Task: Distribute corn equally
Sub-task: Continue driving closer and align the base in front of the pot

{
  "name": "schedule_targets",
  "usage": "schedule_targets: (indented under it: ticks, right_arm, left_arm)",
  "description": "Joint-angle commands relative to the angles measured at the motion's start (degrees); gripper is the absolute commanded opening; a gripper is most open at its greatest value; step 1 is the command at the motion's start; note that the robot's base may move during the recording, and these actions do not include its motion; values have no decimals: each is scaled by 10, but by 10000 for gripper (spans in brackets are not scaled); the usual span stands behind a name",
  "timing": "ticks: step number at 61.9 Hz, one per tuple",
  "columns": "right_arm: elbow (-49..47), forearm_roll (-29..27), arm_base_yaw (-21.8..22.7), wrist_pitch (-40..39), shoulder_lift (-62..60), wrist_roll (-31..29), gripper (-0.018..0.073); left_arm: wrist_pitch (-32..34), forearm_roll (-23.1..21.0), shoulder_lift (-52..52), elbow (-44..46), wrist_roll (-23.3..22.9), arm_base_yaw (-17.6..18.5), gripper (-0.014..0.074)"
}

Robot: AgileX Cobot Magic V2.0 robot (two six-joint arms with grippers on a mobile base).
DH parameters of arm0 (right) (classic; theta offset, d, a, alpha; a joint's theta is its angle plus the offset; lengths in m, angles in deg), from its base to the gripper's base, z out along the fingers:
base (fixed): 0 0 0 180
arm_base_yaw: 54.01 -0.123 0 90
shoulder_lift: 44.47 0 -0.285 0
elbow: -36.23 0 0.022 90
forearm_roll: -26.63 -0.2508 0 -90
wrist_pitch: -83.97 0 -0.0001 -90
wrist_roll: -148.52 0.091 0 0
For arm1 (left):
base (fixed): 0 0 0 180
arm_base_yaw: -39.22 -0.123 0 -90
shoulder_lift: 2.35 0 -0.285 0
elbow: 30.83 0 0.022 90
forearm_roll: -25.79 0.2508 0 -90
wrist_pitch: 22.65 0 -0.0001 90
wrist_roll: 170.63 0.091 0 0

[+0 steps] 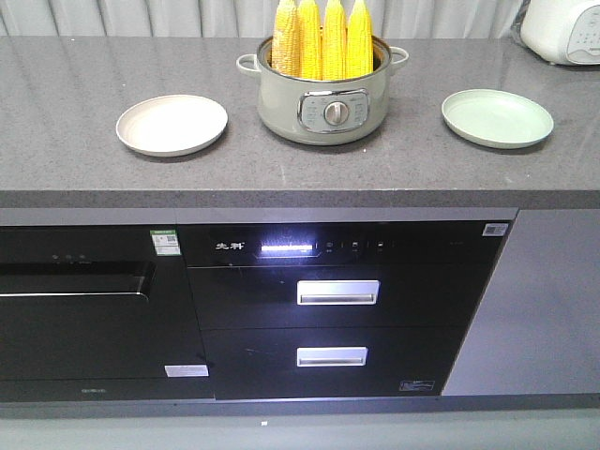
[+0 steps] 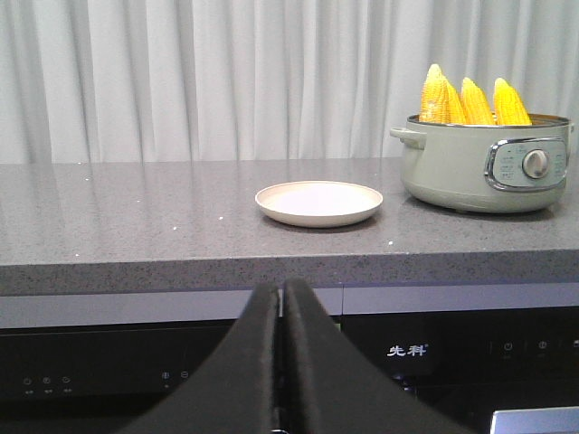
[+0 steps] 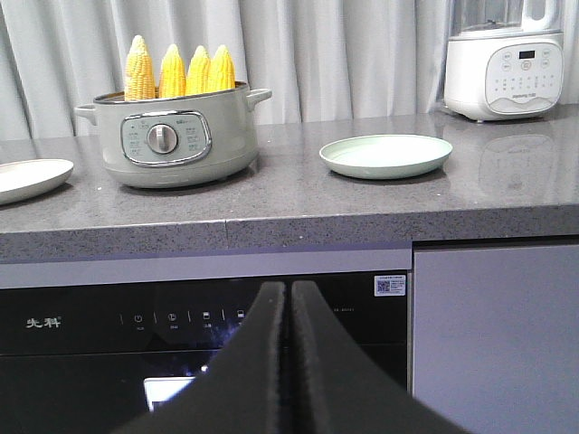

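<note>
Several yellow corn cobs (image 1: pixel 322 39) stand upright, tips up, in a pale green electric pot (image 1: pixel 323 98) at the middle of the grey counter; the same corn (image 2: pixel 463 99) (image 3: pixel 179 70) shows in both wrist views. A beige plate (image 1: pixel 172 124) (image 2: pixel 318 202) lies left of the pot, bare. A light green plate (image 1: pixel 497 118) (image 3: pixel 385 155) lies to its right, bare. My left gripper (image 2: pixel 281 294) and my right gripper (image 3: pixel 289 291) are both shut on nothing, held low before the counter's front edge, below the plates. Neither gripper appears in the front view.
A white appliance (image 3: pixel 501 65) stands at the counter's back right corner. Pale curtains hang behind the counter. Under the counter (image 1: pixel 84 84) are black built-in appliances with drawer handles (image 1: pixel 338 292) and a grey cabinet door (image 3: pixel 496 334).
</note>
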Motion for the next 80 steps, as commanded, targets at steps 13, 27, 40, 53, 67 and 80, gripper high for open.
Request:
schedule_targets:
  ticks: [13,27,40,53,67,80]
  right_arm:
    - [6,5,3,-45,-2,-3,-2]
    - [6,5,3,-45,-2,-3,-2]
    - [6,5,3,-45,-2,-3,-2]
    - [6,5,3,-45,-2,-3,-2]
    - [6,5,3,-45,-2,-3,-2]
    - [6,5,3,-45,-2,-3,-2]
  left_arm:
    - [40,-1,8,-8,-4,3,-7]
    - [40,-1,8,-8,-4,3,-7]
    - [40,-1,8,-8,-4,3,-7]
    - [40,-1,8,-8,-4,3,-7]
    - [40,-1,8,-8,-4,3,-7]
    - [40,-1,8,-8,-4,3,-7]
